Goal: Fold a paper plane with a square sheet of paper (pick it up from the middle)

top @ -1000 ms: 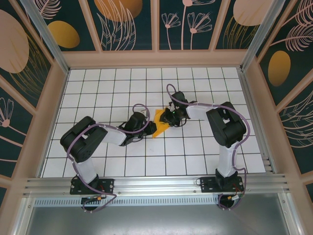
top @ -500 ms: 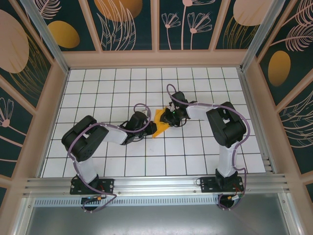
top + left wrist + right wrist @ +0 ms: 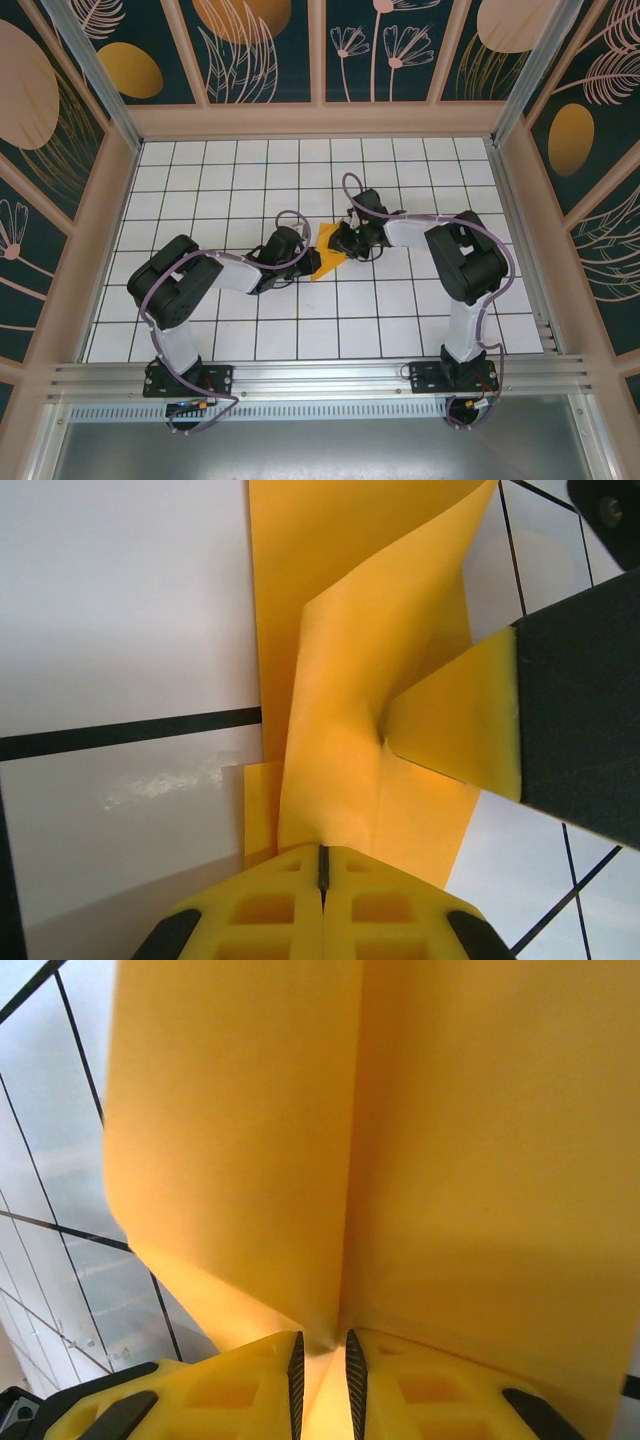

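Sheet (image 3: 327,253) was a small creased orange shape, partly folded and not yet a dart. It sat mid-surface, raised at its middle. Whether its lower point touched the surface (image 3: 200,200), I couldn't tell from above. The left wrist view showed the sheet (image 3: 340,680) standing as a ridge, with flaps dropping away on both sides. The right wrist view showed the sheet (image 3: 400,1140) as two panels meeting at one vertical crease.

Left hand (image 3: 300,262) sat on the sheet's left edge. In its own camera the left hand (image 3: 322,858) was clamped fully shut on the base of the ridge, with paper coming straight out of the seam. Right hand (image 3: 343,242) sat on the sheet's opposite side. Seen close, the right hand (image 3: 322,1345) was part open at the crease with a gap between its pads. One of its fingers (image 3: 470,725) also showed beyond the ridge in the left wrist view, tip pressed into a fold.

My read on why:
- The left hand's pinch keeps the fold line pinned so the layers can't slide while the next crease is set.
- Holding the fold raised lets the flaps slope down to the surface.

Stage looks like mid-fold.

Risk: the paper is thin, so any pull apart along the ridge could skew the crease or tear it at a pinch point.
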